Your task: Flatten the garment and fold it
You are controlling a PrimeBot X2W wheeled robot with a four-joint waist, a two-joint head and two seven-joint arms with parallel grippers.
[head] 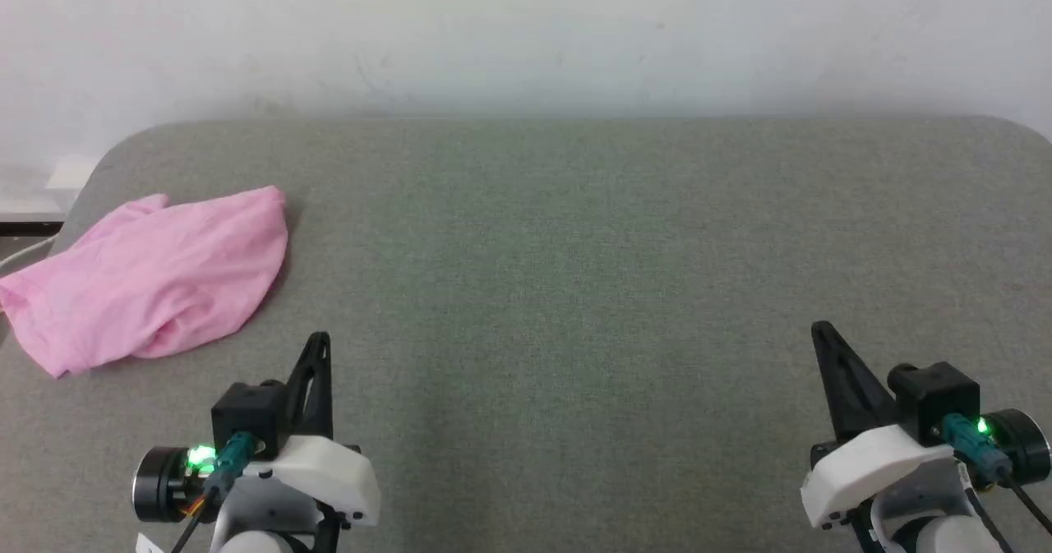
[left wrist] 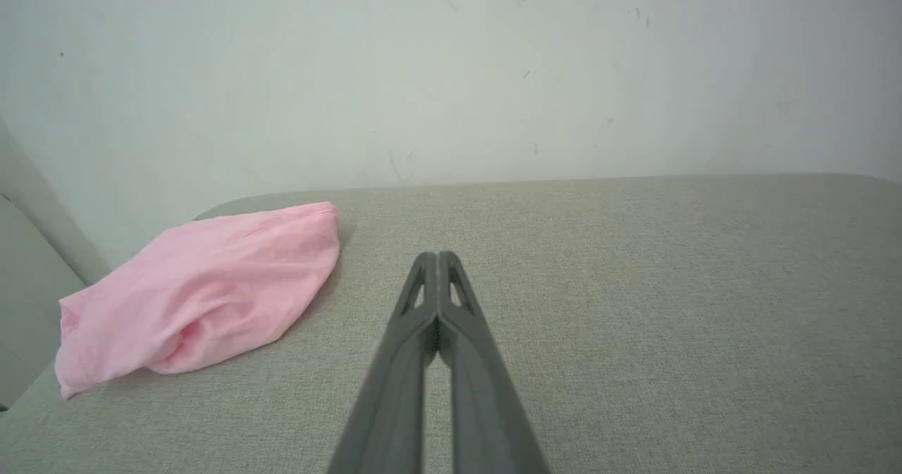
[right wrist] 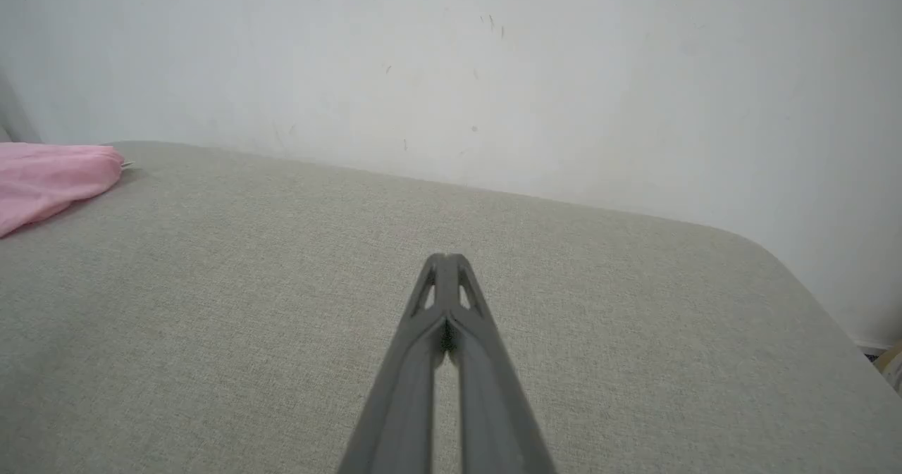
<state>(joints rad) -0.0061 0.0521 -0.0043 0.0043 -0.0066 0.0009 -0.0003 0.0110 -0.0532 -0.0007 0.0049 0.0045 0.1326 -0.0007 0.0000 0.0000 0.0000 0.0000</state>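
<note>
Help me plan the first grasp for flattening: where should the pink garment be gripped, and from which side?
Likely the garment at its bulging near fold, taken by the left gripper coming low over the table from the right. The cloth lies bunched at the left side, and that fold stands raised facing the gripper. Its jaws are shut, so open first.

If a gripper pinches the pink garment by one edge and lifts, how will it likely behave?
The garment lies bunched in soft wrinkled folds, so it will likely hang limp rather than keep shape. It looks thin, so probably light. Pushed across the cloth-covered table, it would probably crumple, not slide whole.
</note>
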